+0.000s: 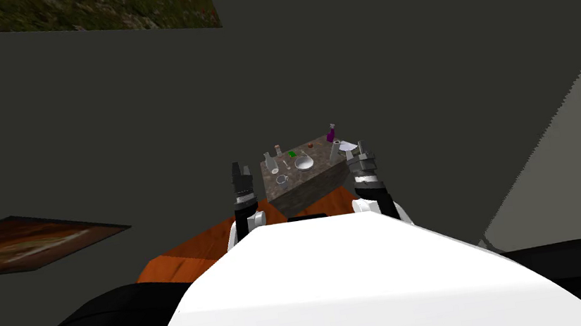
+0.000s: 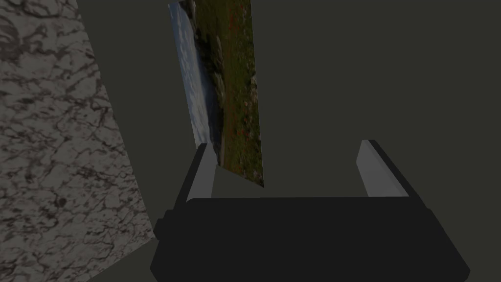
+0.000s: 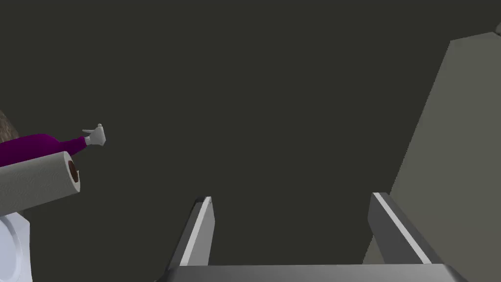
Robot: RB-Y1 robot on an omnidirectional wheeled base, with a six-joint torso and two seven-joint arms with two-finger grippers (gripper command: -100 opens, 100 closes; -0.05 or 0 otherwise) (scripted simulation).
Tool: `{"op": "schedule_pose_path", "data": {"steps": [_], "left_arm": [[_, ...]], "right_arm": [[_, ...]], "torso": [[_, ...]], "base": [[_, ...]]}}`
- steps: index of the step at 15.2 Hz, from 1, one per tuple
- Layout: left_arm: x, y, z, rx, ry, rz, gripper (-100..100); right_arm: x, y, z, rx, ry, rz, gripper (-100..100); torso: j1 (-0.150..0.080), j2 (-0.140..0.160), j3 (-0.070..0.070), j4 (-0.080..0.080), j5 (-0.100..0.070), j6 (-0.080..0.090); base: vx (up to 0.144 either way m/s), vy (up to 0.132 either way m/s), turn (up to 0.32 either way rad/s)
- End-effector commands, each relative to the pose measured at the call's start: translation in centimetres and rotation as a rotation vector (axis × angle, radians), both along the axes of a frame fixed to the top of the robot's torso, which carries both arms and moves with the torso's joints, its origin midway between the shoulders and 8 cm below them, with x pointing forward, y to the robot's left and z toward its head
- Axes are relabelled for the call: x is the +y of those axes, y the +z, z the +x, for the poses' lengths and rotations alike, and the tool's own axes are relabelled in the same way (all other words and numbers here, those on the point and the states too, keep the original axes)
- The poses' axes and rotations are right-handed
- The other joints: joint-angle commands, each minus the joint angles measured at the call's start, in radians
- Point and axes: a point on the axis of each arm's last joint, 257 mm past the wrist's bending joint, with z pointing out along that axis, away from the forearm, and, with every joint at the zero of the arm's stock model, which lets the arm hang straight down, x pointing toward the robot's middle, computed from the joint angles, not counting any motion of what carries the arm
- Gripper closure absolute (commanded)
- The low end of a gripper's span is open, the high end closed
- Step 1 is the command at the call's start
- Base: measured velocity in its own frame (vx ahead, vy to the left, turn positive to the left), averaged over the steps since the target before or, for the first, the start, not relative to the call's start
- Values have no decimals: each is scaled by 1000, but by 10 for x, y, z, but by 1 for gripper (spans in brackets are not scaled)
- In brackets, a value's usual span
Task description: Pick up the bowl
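The pale, round, shallow bowl [image 1: 303,162] is sitting mid-top on the grey veined stone table [image 1: 313,184]. The left gripper [image 1: 238,168] is hovering off the table's left edge, the right gripper [image 1: 357,149] off its right edge near a purple spray bottle [image 3: 34,147] and a white paper-towel roll [image 3: 36,182]. Both are holding their fingers spread, grasping nothing.

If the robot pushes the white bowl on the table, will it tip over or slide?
The bowl looks rounded and shallow, so it would probably rock if pushed at its rim. Its smooth white surface may be slippery. It is small on the stone-patterned table, so likely light.
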Motion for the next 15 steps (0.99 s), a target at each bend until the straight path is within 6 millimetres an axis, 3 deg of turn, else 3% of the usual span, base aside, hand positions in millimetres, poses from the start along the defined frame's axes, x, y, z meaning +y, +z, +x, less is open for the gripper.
{"op": "schedule_pose_path", "data": {"steps": [1,7,9,14,15], "left_arm": [[0,0,0,0,0,0,0],[0,0,0,0,0,0,0],[0,0,0,0,0,0,0],[0,0,0,0,0,0,0],[0,0,0,0,0,0,0]], "right_arm": [[1,-4,0,15,7,-38,-100],[-5,-26,0,88,8,-182,-100],[-12,-45,-2,142,-2,-272,-100],[-22,-69,-6,210,-5,-387,-100],[-29,-82,-9,248,-10,-443,-100]], "torso": [[0,0,0,0,0,0],[10,5,3,1,2,0],[10,6,4,1,2,0],[12,6,3,1,3,0],[11,5,3,1,3,0]], "base": [[-17,24,14],[-71,115,39],[-86,157,72],[-64,167,64],[-49,156,108]]}}
